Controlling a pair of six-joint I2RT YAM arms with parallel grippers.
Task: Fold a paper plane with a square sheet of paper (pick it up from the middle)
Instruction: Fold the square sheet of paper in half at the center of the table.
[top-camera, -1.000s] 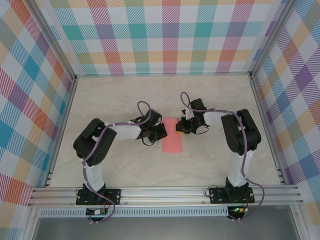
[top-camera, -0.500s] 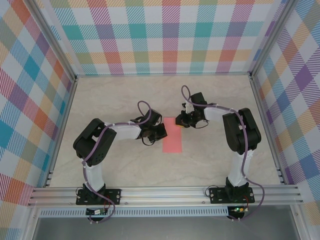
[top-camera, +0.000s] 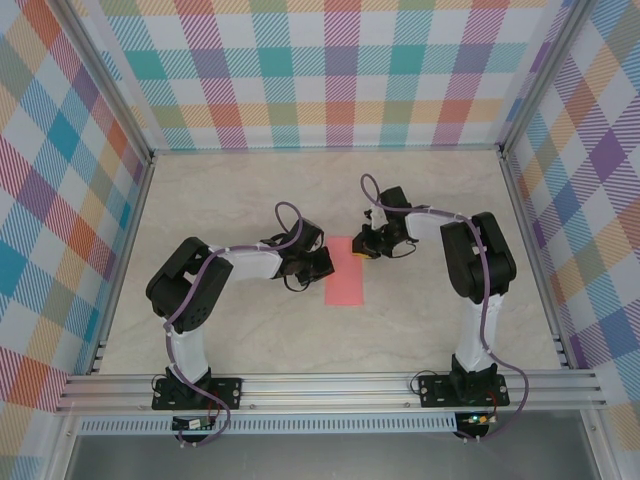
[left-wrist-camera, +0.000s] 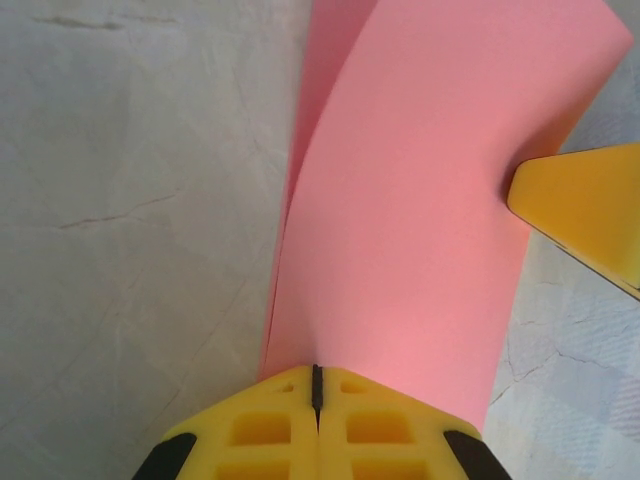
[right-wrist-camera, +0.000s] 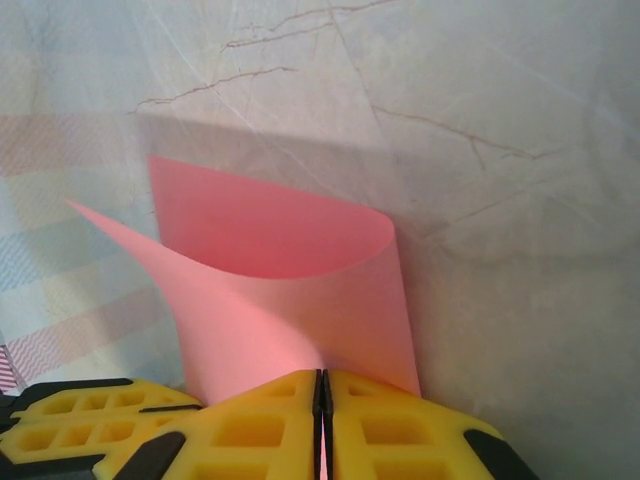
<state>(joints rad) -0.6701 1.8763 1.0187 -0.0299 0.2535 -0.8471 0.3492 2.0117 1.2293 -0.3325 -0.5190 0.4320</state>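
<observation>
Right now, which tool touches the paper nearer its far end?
The right tool, nearly shut on the sheet at its far right edge; the left tool presses down on the paper near the left edge, mid-length.

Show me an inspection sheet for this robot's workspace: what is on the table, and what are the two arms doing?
Surface: pale marbled table, with thin vein marks.
Job's things: salmon-pink sheet of paper at mid-table, doubled over into a rectangle; the bend is curled, not pressed flat.
Clutter: nothing seen.
Grippers: left gripper presses its shut fingers down on the paper near the left edge; right gripper has its fingers nearly shut at the right edge, nearer the far end.
Cables: purple cables loop above each wrist, off the paper.
Surroundings: plaid walls on three sides; metal rail along the near edge.
</observation>
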